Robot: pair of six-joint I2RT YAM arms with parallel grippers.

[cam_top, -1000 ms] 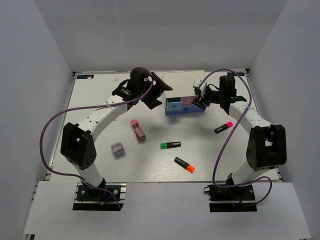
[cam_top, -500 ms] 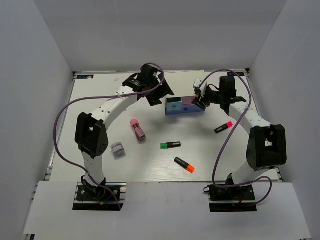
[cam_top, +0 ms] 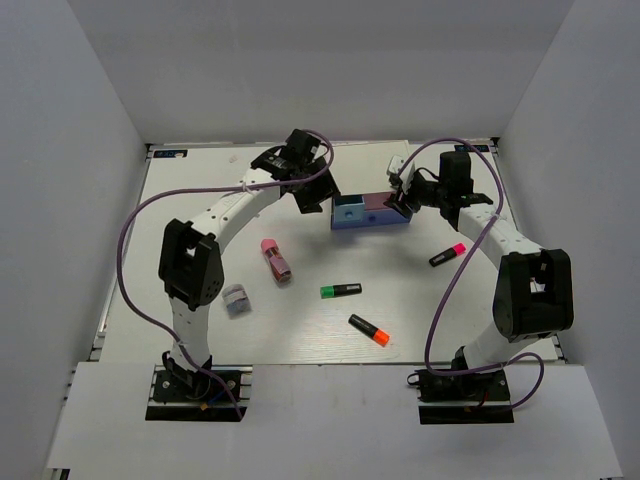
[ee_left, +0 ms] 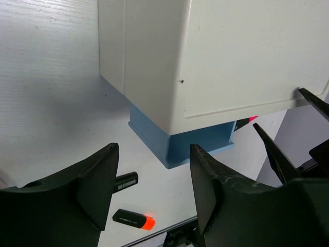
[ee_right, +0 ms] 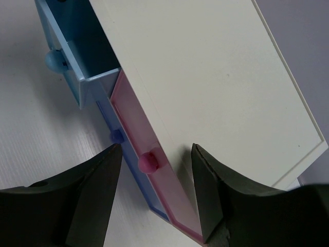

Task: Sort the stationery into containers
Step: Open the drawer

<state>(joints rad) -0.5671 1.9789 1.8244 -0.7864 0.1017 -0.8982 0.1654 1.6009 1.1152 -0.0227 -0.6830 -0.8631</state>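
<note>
Drawer box [cam_top: 370,212] sits by the far edge of the desk [cam_top: 190,210], right of middle. Light-blue drawer [ee_right: 77,56] stands pulled out, pink drawer [ee_right: 134,128] looks shut.

All 5 stationery bits lie loose on the desk:
- pink oblong item [cam_top: 275,259] and grey-blue piece [cam_top: 235,299] toward the left edge
- green highlighter [cam_top: 340,291] mid-desk
- orange highlighter [cam_top: 369,330] nearer the near edge
- pink-cap highlighter [cam_top: 447,254] toward the right edge

Left gripper [ee_left: 152,154]: fingers apart, nothing between them, just beside the box's left end. Right gripper [ee_right: 157,149]: spread and empty over the box's right end, pink knob [ee_right: 149,160] lined up in the gap (not touching, as far as the wrist view tells).

Step in hand, my read: get the pink drawer open. To do it well:
- centre the knob between the pads
- pinch only the knob, not the drawer front
- pull straight along the drawer's run
- brace the box with the left arm, since it looks light and likely to slide
</note>
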